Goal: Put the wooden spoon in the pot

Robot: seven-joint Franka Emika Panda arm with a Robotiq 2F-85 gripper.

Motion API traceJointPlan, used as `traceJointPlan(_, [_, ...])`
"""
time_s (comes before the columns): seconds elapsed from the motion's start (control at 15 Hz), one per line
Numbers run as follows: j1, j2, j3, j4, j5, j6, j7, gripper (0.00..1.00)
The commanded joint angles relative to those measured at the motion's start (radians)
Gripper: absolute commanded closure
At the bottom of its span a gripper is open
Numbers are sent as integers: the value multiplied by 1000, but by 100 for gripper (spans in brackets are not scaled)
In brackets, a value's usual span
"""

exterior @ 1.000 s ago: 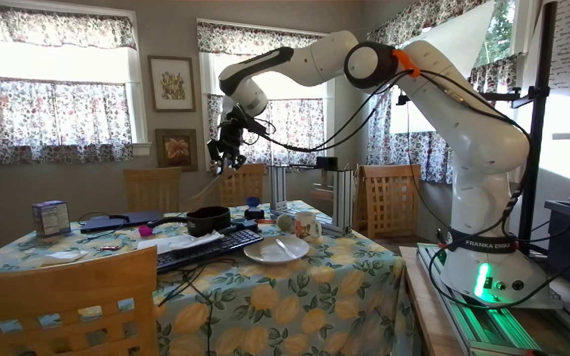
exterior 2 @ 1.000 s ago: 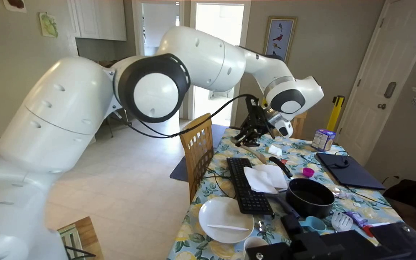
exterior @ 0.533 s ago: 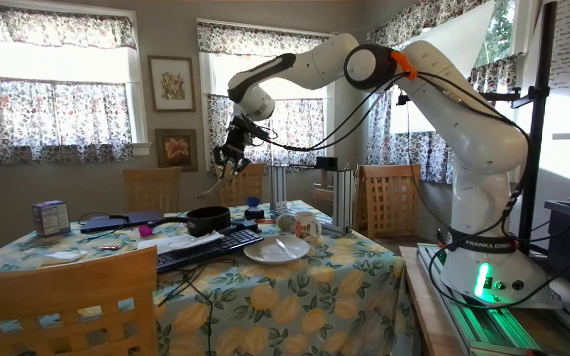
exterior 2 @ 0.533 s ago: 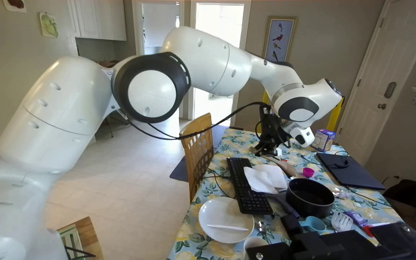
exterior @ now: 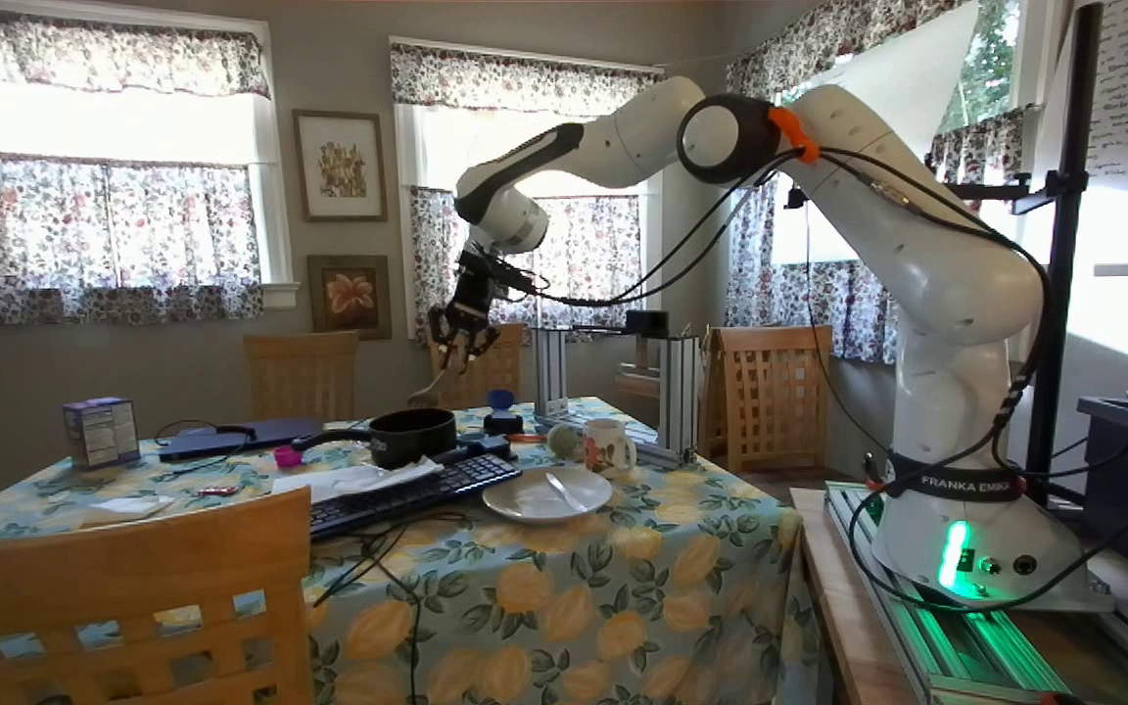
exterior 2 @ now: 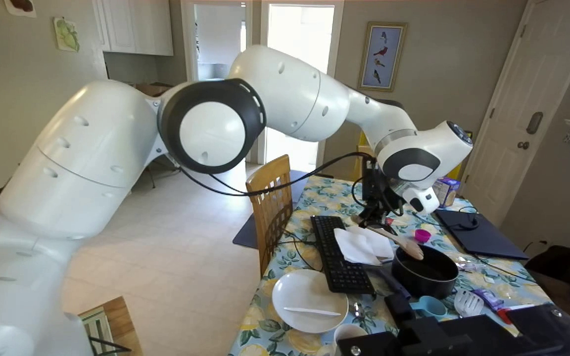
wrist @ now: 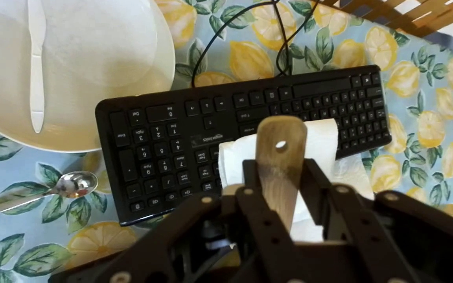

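Wooden spoon [exterior 2: 403,243] hangs at lower right of the frame in an exterior view, its head tilted down, seemingly above the pot [exterior 2: 422,283]. My gripper [wrist: 280,173] pinches the handle near the holed end, I judge so that the head may enter first.

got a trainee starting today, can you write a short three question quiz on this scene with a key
1. Pick one: the jaws are closed on the (a) white knife, (b) wooden spoon, (c) metal spoon.
2. True or false: the pot has no lid on.
3. Fill the gap: white paper partly covers a black ____ with rows of keys.

Key: 1. b; 2. true; 3. keyboard.
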Motion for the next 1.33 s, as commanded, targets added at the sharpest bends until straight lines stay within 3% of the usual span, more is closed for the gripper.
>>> traceJointPlan(0.0, [9, 54, 7, 60, -68, 9, 63, 92])
traceJointPlan(0.4, [13, 83, 12, 89, -132, 1, 101, 92])
traceJointPlan(1.27, [31, 289, 34, 379, -257, -51, 96, 92])
